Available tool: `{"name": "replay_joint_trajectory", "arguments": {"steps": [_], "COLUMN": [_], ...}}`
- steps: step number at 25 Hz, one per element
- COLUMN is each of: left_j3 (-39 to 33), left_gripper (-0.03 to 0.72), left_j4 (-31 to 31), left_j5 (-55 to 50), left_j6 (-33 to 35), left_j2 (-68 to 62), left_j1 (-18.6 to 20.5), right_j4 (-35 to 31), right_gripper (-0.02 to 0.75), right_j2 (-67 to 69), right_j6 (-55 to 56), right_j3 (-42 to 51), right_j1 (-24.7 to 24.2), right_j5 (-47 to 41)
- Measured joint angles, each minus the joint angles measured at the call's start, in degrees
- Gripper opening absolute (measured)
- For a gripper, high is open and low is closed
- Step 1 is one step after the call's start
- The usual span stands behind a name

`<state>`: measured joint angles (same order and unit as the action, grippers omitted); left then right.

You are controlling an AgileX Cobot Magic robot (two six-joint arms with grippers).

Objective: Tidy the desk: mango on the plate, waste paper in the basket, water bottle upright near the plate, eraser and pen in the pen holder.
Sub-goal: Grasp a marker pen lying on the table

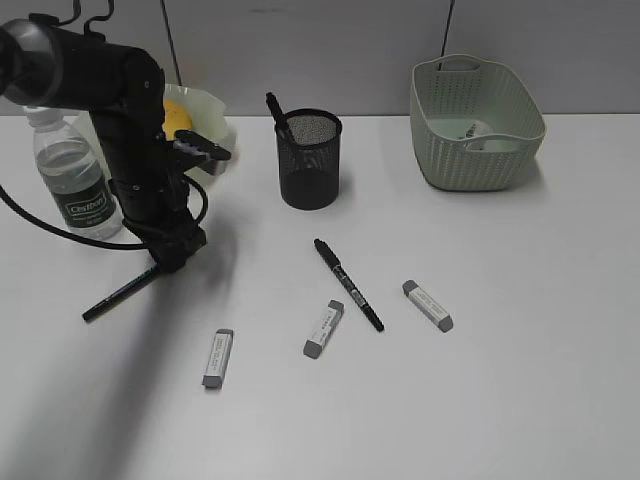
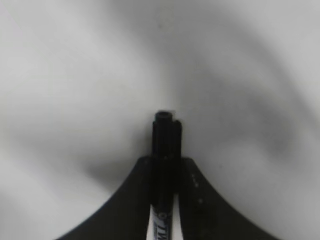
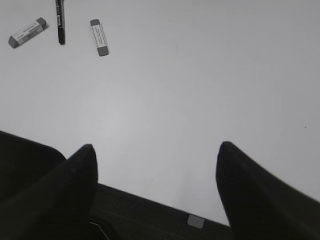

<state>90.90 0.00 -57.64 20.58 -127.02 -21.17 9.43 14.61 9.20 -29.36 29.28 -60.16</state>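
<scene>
- Left claw (image 1: 172, 252) is down at the desk (image 1: 520, 400) on the left side, planted over one end of a black pen (image 1: 125, 290) that lies flat there
- Pen's long axis runs diagonally from the claw out toward the near-left; the left wrist view shows the barrel (image 2: 167, 150) lying straight along the gap between the two fingers, capped end pointing away from the wrist
- Claw state, left: narrow, fingers drawn in against both sides of the barrel; pen rests on the desk, not raised
- Pen holder (image 1: 309, 160) stands to the right of and farther back than this claw, a pen already upright in it; judged destination for the gripped pen
- Right claw (image 3: 155, 165) stands wide and holds nothing, hovering over bare desk; not visible in the exterior view
- Second black pen (image 1: 348, 284) and three erasers (image 1: 218, 357) (image 1: 323, 328) (image 1: 427, 305) lie loose mid-desk, all but one eraser in the right arm's sight
- Mango (image 1: 176, 116) sits on the plate (image 1: 212, 112) behind the left arm; water bottle (image 1: 72, 175) stands upright just beside it; basket (image 1: 476, 125) far right holds a pale scrap
</scene>
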Motion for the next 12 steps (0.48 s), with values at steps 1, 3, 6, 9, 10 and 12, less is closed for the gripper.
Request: {"name": "replay_joint_trajectory", "arguments": {"steps": [1,3,6,9,10,12], "left_j3": [0.0,0.0,0.2,0.8,1.1,2.5], "left_gripper": [0.126,0.126,0.126,0.125,0.125,0.124], "left_j4": [0.0,-0.4,-0.5,-1.1,-1.4,-2.5], "left_j5": [-0.1,-0.3,-1.1,-1.9,-1.9,-1.9], "left_j6": [-0.1,-0.4,-1.1,-1.3,-1.4,-1.6], "left_j2": [0.0,0.0,0.0,0.8,1.5,3.3], "left_j1": [0.0,0.0,0.0,0.0,0.0,0.0], "right_j4": [0.0,0.0,0.0,0.0,0.0,0.1], "right_gripper": [0.582,0.582,0.582,0.582,0.582,0.582], "right_j2": [0.0,0.0,0.0,0.0,0.0,0.0], "right_j6": [0.0,0.0,0.0,0.0,0.0,0.0], "right_j3": [0.0,0.0,0.0,0.0,0.0,0.0], "right_j1": [0.0,0.0,0.0,0.0,0.0,0.0], "right_j5": [0.0,0.0,0.0,0.0,0.0,0.0]}}
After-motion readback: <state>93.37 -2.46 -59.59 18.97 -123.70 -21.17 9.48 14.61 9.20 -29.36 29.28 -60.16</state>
